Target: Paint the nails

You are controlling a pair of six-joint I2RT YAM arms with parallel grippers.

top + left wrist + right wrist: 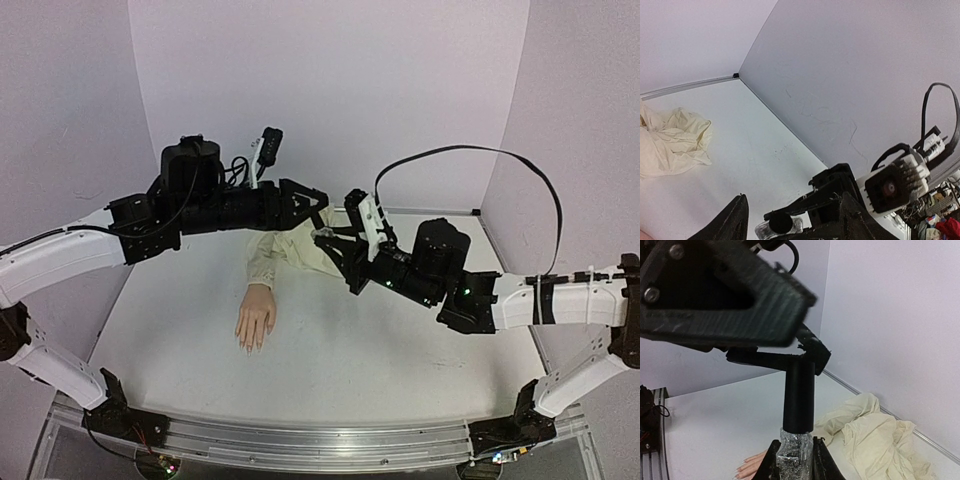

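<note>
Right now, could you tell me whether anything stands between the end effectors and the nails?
Nothing visible does. The nails lie toward the near left of the right end effector, which grips the polish bottle near the cream sleeve; the left end effector straddles its cap.

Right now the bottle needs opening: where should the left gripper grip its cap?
Mid-height on the tall black cap, coming from its free top end: a plain cylinder, while the right gripper pinches the glass bottle at the other end.
</note>
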